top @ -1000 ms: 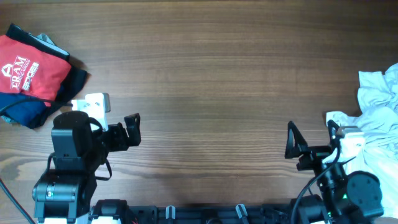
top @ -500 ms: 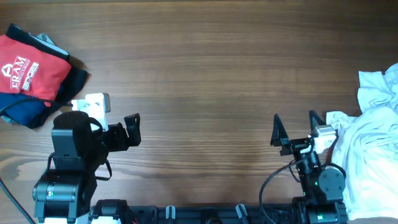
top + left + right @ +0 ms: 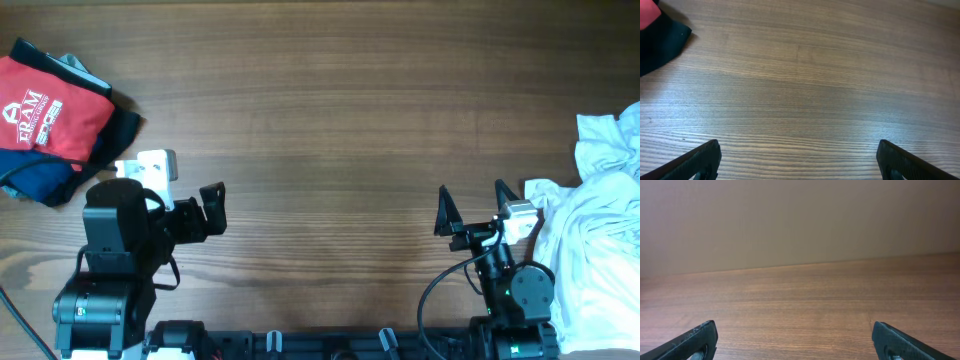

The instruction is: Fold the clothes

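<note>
One red T-shirt [image 3: 50,105] sits folded at the far left edge of the tabletop [image 3: 330,120], lying on one dark blue garment [image 3: 40,180], and over at the right edge there's one heap of white cloth [image 3: 600,230]. Two hands on show: the left hand [image 3: 213,208] hangs near the red shirt with its jaws spread wide, gripping nothing. The right hand [image 3: 473,203] is spread just as wide over bare wood, empty too, with the white heap close beside it.

T-shirt [image 3: 55,115]: red with white printed lettering and logo. Garment beneath it [image 3: 45,182]: dark blue. Cloth pile [image 3: 600,230]: white. Table [image 3: 330,110]: brown wood grain. Left gripper [image 3: 799,147] and right gripper [image 3: 471,190]: black.
</note>
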